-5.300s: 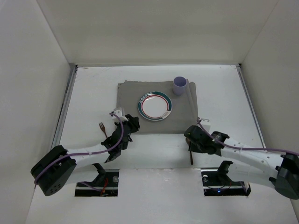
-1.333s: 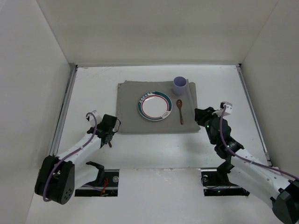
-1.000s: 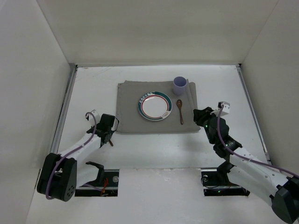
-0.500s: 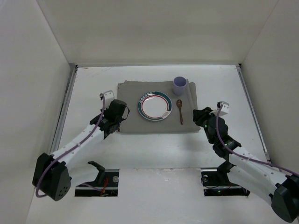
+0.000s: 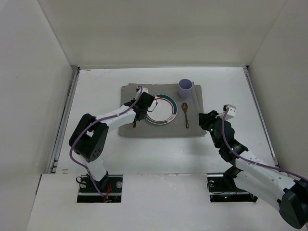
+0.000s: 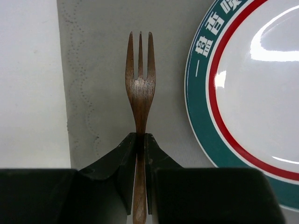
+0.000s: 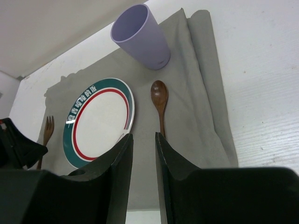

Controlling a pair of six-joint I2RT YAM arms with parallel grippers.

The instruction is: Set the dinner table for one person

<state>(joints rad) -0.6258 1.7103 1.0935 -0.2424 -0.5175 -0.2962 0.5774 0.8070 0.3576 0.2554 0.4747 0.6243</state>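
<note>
Wooden and dark brown, the fork is pinched by its handle between the two fingers of the left end effector, which is clamped tight on it. Its tines point away from the wrist camera, over the grey cloth mat. The plate is just beside the fork on the right, and the mat's left edge is on the other side. Whether the fork touches the cloth I cannot tell.

The plate is white with a green band and a red ring, and it lies near the middle of the mat. A brown wooden spoon lies on the mat just right of the plate, its bowl toward the far side. A lilac cup stands upright at the mat's far right corner, beyond the spoon.

The mat rests on the white worktop, the broad matte surface with metal rails along both sides that forms the floor of the enclosure. The right end effector hovers near the mat's right edge, facing the spoon and plate, with its fingers apart and nothing between them.
</note>
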